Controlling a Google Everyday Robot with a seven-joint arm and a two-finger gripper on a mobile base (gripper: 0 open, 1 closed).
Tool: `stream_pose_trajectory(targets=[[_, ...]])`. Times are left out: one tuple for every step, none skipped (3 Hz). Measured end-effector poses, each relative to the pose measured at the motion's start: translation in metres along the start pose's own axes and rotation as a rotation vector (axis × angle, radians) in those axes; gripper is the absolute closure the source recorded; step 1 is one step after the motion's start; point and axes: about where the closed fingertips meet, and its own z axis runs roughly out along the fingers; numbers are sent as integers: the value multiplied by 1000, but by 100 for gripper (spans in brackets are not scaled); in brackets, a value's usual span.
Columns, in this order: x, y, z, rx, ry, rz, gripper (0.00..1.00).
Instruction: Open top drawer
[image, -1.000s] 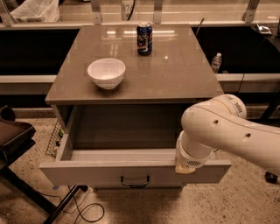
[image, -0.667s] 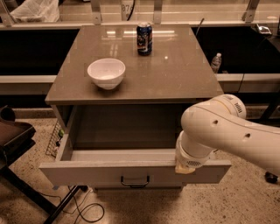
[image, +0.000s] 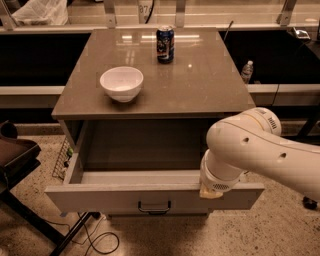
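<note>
Gripper: the gripper (image: 211, 191) is down at the top edge of the drawer front, right of centre. The thick white wrist covers nearly all of it, with only a pale yellowish bit peeking out underneath. From where I stand I cannot tell whether it is open or closed, or whether it has hold of the edge.
Arm: the white arm (image: 260, 150) comes in from the right and bends down to that edge, hiding the right end of the drawer.
Top drawer: the top drawer (image: 105, 199) is pulled well out from under the table, towards me. Its dark box interior is open to view back to the rear wall.
Handle: the small dark bar handle (image: 154, 206) sits at the centre of the front, left of the gripper and not touched by it.
Table: on the brown table (image: 210, 85) stand a white bowl (image: 121, 83) at the left and a blue can (image: 165, 44) near the back, well apart.
What has changed: nothing I can make out over the last second. The drawer is just as far out and the arm is in the same spot.
Meaning for the task: I would call the opening as good as done. What remains, at a guess, is for the arm to let go and draw clear without nudging the front back in.
</note>
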Motion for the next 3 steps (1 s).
stream_pose_trajectory(targets=[[0, 0, -2, 3, 1, -1, 0], [0, 0, -2, 4, 2, -2, 0], [-7, -7, -26, 11, 43, -17, 0]])
